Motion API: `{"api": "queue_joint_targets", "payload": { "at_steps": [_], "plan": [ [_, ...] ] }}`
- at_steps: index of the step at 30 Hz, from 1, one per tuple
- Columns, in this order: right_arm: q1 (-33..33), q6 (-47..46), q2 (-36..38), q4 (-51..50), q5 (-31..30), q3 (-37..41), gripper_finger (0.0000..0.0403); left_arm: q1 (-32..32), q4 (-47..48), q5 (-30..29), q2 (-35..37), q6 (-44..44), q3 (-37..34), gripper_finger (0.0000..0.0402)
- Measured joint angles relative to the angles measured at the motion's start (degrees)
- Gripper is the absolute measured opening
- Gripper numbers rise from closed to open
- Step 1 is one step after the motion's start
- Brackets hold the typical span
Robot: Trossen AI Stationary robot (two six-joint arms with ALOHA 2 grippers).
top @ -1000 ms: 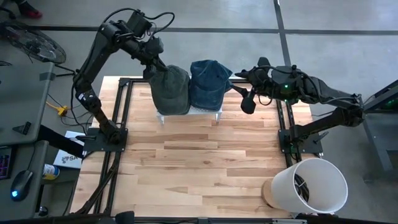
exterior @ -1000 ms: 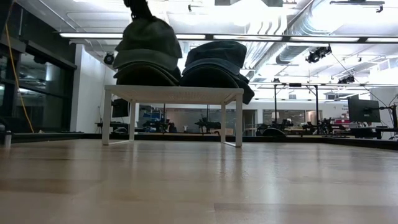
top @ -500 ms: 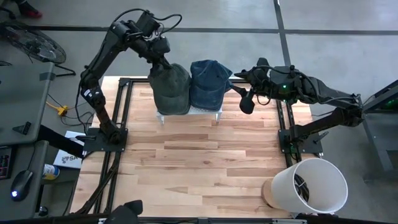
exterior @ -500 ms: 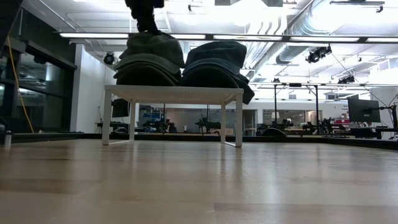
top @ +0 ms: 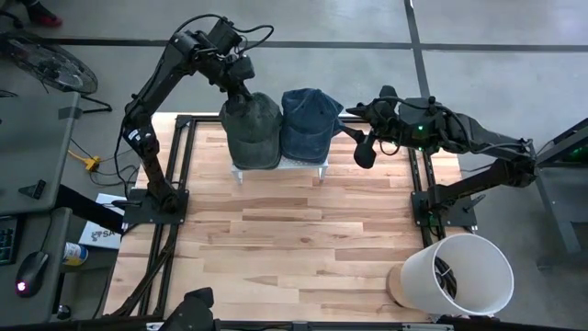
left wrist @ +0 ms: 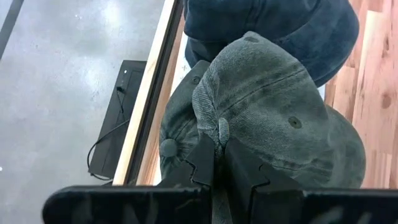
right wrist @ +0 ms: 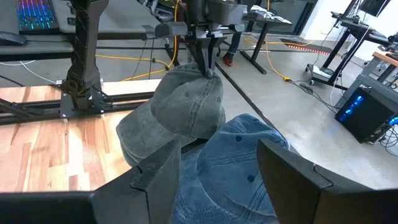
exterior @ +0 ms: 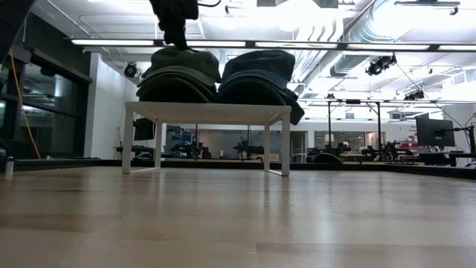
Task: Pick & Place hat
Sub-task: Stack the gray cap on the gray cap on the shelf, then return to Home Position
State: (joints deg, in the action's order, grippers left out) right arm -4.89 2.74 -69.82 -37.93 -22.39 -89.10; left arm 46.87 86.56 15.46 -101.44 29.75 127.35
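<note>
My left gripper sits atop the left cap, on the small table beside the right cap; bucket near right corner.

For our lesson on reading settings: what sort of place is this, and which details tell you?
Probably a robotics lab in an open industrial hall: exposed ceiling ducts, desks with monitors, and a glowing keyboard beside the wooden table.

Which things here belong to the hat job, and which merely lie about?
Job: green hat, pinched at the crown by the left gripper; blue hat; white stand; right gripper, open, beside the blue hat.
Lying about: white bin; mouse.
</note>
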Motion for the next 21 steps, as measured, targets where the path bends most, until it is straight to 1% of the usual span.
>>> {"api": "queue_joint_targets", "payload": {
  "at_steps": [5, 8, 16, 18, 21],
  "plan": [
    [0.01, 0.00, 0.00, 0.00, 0.07, 0.00, 0.0206, 0.00, -0.35, -0.59, -0.38, -0.10, 0.00, 0.0017],
    [0.01, 0.01, 0.00, 0.00, 0.36, -0.01, 0.0206, 0.00, -0.88, -1.02, -0.51, -0.07, 0.00, 0.0034],
    [0.01, 0.03, 0.00, -0.10, 0.44, -0.02, 0.0206, 0.00, -2.26, -1.26, 0.38, 0.75, 1.44, 0.0155],
    [0.00, 0.04, 0.00, -0.55, 0.44, -0.02, 0.0206, 0.00, -2.68, -1.49, 0.74, 0.86, 2.13, 0.0176],
    [0.00, 0.09, 0.00, -0.90, 0.44, -0.02, 0.0206, 0.00, -2.94, -2.36, 1.06, 0.88, 3.76, 0.0196]
  ]
}}
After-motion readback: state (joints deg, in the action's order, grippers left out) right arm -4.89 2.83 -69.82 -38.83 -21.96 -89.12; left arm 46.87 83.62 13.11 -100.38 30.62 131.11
